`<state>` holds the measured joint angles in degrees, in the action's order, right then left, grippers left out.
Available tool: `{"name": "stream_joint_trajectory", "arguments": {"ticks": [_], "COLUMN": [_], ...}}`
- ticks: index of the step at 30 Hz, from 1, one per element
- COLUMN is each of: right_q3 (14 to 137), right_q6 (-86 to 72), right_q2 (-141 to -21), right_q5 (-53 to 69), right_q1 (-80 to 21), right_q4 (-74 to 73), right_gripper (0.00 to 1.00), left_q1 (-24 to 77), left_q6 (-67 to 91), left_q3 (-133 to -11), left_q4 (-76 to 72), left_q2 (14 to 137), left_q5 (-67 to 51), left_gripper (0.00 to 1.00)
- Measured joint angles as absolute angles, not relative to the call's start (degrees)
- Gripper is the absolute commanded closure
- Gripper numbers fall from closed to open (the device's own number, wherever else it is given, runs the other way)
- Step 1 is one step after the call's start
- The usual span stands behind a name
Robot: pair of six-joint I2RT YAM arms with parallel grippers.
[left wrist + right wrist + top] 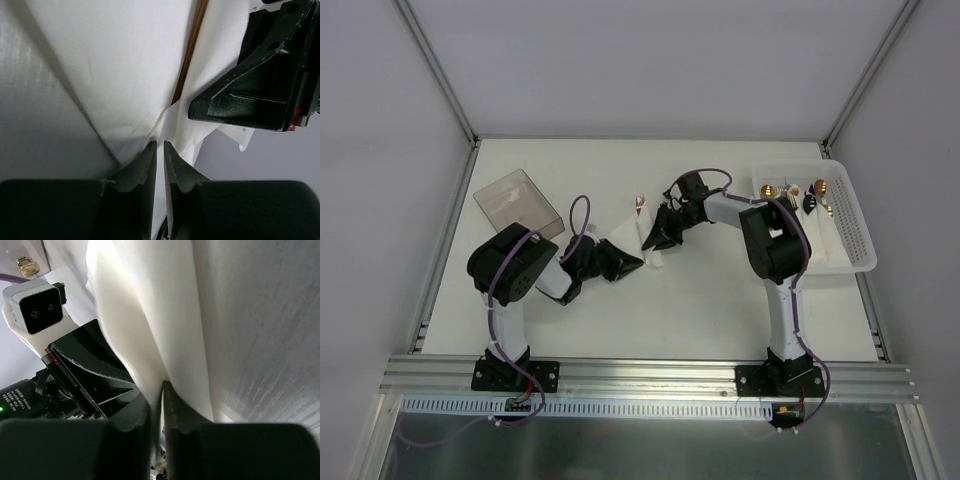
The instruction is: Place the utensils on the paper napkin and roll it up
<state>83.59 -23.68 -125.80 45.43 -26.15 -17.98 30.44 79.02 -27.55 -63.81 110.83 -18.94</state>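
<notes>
1. Seen from above, the paper napkin (642, 235) lies mid-surface between the two arms, partly rolled. A copper utensil (640, 205) pokes out of its far end.
2. The left pincer (160, 150) is narrowed to a slit and pinches a fold of the napkin.
3. The right pincer (161, 390), just opposite, is also nearly closed. It seems to nip a crease of the paper, though paper crowds its close view.
4. Risk: two grips pulling thin paper from opposite sides could tear it or loosen the roll.
5. Risk: the exposed utensil could slide out if the roll tilts.
6. More cutlery sits in the white basket (865, 240), well apart on the right.
</notes>
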Motion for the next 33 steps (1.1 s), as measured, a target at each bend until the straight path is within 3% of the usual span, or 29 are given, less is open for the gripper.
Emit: {"name": "stream_joint_trajectory", "arguments": {"ticks": [2,3,6,15,20,26,29,30,33], "right_q3": [83.6,83.6,83.9,84.0,82.6,80.9,80.1,79.7,78.2], "right_q6": [-24.1,-24.3,-24.8,-26.1,-29.7,-33.8,-34.8,-35.1,-35.7], "right_q2": [-126.0,-126.1,-126.1,-126.1,-126.1,-126.2,-126.3,-126.3,-126.3], "right_q5": [45.8,46.0,47.5,50.0,51.8,52.8,52.7,52.5,51.6], "right_q1": [-26.3,-26.3,-26.4,-26.5,-26.5,-26.5,-26.3,-26.2,-25.8], "right_q4": [-17.7,-17.4,-16.7,-14.3,-10.1,-5.1,-3.8,-3.4,-2.8], "right_gripper": [0.73,0.61,0.48,0.39,0.33,0.39,0.49,0.58,0.73], "left_q1": [30.4,30.4,30.4,30.4,30.4,30.8,30.8,30.8,30.8], "left_q6": [78.8,78.6,77.8,68.7,63.8,62.3,62.2,62.2,62.3], "left_q3": [-26.9,-26.4,-24.4,-24.6,-28.7,-29.1,-29.2,-29.2,-30.2], "left_q4": [-63.5,-63.1,-60.2,-39.7,-33.8,-31.2,-31.1,-31.1,-31.4], "left_q2": [109.9,109.1,104.8,79.6,75.0,75.8,77.4,78.2,81.8], "left_q5": [-18.7,-18.4,-17.1,-8.9,-6.0,-5.4,-5.4,-5.4,-5.7], "left_gripper": [0.85,0.82,0.79,0.74,0.76,0.81,0.85,0.86,0.89]}}
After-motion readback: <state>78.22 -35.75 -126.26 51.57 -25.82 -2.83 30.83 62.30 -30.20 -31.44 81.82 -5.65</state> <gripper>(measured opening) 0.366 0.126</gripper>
